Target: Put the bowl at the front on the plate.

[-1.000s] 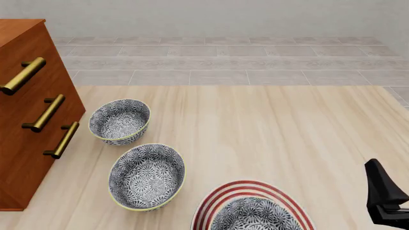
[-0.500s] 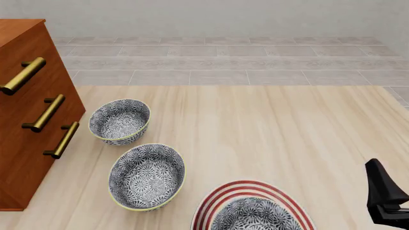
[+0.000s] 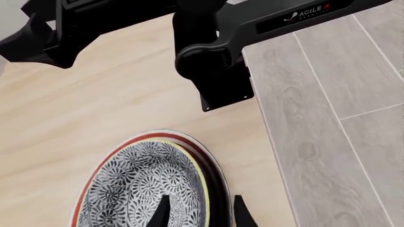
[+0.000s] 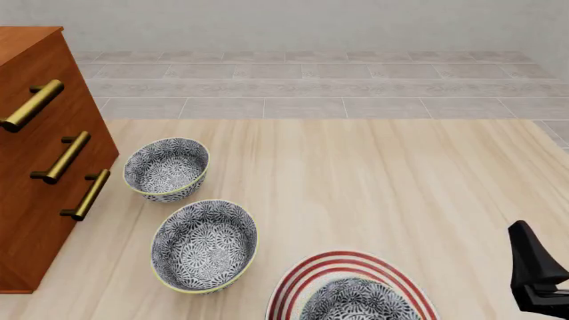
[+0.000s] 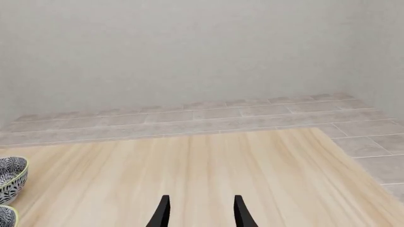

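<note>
One floral blue-grey bowl (image 4: 358,301) sits on the red-ringed white plate (image 4: 307,273); left gripper (image 3: 200,213) fingers straddle its rim, parted; right gripper (image 5: 200,211) parted, empty.

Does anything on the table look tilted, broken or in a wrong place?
Nothing stands out. The bowl sits upright inside the plate, whose red rings show around it. The two other bowls stand upright beside the wooden drawer cabinet. No cracks or spills are visible.
</note>
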Action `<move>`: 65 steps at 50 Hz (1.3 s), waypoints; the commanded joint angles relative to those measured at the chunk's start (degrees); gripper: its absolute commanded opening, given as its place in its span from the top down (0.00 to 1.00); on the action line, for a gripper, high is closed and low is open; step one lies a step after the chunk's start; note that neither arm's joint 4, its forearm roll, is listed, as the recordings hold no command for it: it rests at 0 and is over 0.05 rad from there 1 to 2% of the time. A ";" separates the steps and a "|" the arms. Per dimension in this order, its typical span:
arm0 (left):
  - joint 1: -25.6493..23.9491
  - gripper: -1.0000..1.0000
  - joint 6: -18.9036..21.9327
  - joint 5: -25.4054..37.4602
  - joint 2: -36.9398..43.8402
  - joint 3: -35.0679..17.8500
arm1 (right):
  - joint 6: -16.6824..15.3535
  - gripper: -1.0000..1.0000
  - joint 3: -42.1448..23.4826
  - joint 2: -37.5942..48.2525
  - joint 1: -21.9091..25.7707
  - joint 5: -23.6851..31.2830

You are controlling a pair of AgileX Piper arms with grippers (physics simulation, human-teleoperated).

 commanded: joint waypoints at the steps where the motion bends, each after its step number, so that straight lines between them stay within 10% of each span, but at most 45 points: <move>1: -0.29 0.00 -0.46 0.91 -1.10 -0.26 | 0.01 0.00 0.00 0.00 -0.02 0.00; 35: -3.98 0.00 -3.74 11.54 -16.21 -3.64 | -0.69 0.00 -0.02 0.01 0.71 0.39; 65: 2.12 0.00 3.73 24.10 -32.66 -12.35 | -0.88 0.00 -0.11 0.00 0.79 0.33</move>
